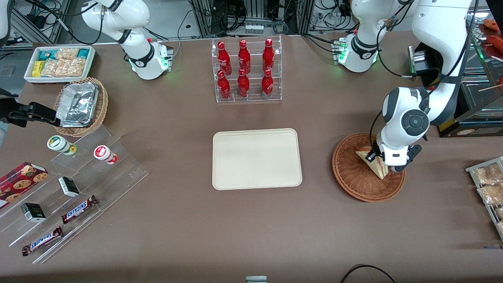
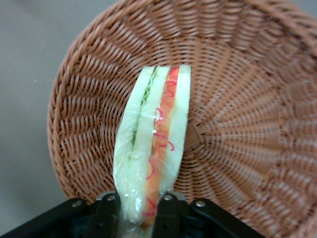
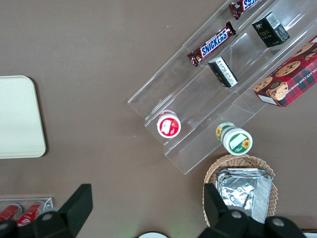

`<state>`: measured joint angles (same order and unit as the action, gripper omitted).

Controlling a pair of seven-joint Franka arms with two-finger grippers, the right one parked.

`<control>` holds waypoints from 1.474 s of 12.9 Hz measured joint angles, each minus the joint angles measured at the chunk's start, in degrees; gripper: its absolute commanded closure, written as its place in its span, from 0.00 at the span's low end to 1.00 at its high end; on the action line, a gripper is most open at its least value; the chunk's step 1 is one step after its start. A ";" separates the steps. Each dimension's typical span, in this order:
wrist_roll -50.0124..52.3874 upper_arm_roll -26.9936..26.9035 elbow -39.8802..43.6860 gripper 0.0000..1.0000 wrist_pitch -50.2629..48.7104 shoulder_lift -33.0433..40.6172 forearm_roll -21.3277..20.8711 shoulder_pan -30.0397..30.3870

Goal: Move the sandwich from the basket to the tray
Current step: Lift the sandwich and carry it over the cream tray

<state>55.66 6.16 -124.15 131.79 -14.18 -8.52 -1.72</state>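
The gripper (image 1: pixel 387 167) is seen down low over the basket (image 1: pixel 355 179), toward the working arm's end of the bench (image 1: pixel 251 232). It is closed on the sandwich (image 1: pixel 373 162), and the wrapped end of the sandwich is pinched between the two black fingers (image 2: pixel 106 208). In the wrist view the sandwich (image 2: pixel 151 148) is seen edge-on, with pale bread on the outsides and green and red layers in the middle. It is covered in clear wrap. The basket (image 2: pixel 237 99) is spread out under it, round and reddish-brown, with woven rings. It cannot be told if the sandwich is touching the basket floor or is lifted just off it.

The tray (image 1: pixel 257 159) is laid flat near the middle of the bench, well apart from the basket. It is cream coloured, and nothing is seen on it. One end of the tray (image 3: pixel 20 119) is also caught in the parked arm's wrist view.

A clear rack of red bottles (image 1: pixel 245 70) is stood farther from the front camera than the tray. Toward the parked arm's end of the bench, a tan basket with foil trays (image 1: pixel 80 106) is seen, with snack bars (image 1: pixel 78 209) laid on clear steps nearer to the front camera.
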 measured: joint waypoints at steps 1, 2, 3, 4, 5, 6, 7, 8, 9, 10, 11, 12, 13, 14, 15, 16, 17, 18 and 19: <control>0.00 0.89 2.07 1.00 -2.95 0.46 -0.10 -0.20; 0.00 2.19 4.29 1.00 -6.13 0.86 -0.12 -0.41; 0.00 3.99 6.21 1.00 -8.73 1.17 -0.13 -0.51; 0.00 5.94 7.78 1.00 -10.04 1.31 -0.11 -0.66; 0.09 7.85 9.32 1.00 -10.65 1.27 0.28 -0.83; 0.14 9.87 11.03 1.00 -11.55 1.00 1.56 -0.96; 0.14 11.87 13.05 1.00 -12.72 0.40 3.11 -1.07; 0.15 13.84 15.05 1.00 -13.67 -0.69 4.01 -1.18; 0.15 15.88 16.81 1.00 -14.01 -2.18 4.31 -1.30; 0.15 17.81 18.25 1.00 -14.05 -3.96 4.32 -1.61; 0.13 19.28 19.58 1.00 -13.96 -5.86 4.32 -2.41; -0.14 20.00 21.18 1.00 -13.79 -7.83 4.31 -3.97; -0.80 20.25 23.03 1.00 -13.67 -9.79 4.26 -5.94; -1.48 20.32 24.97 1.00 -13.63 -11.73 3.99 -7.96; -1.71 20.39 26.76 1.00 -13.53 -13.67 3.15 -9.78; -1.77 20.44 28.49 1.00 -13.22 -15.84 1.85 -11.67; -1.78 20.47 29.96 1.00 -12.71 -18.00 0.38 -13.65; -1.78 20.46 31.34 1.00 -12.29 -20.21 -1.09 -15.78; -1.77 20.43 32.85 1.00 -12.14 -22.40 -2.08 -17.86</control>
<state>53.89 26.59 -91.30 119.65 -36.58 -10.60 -19.58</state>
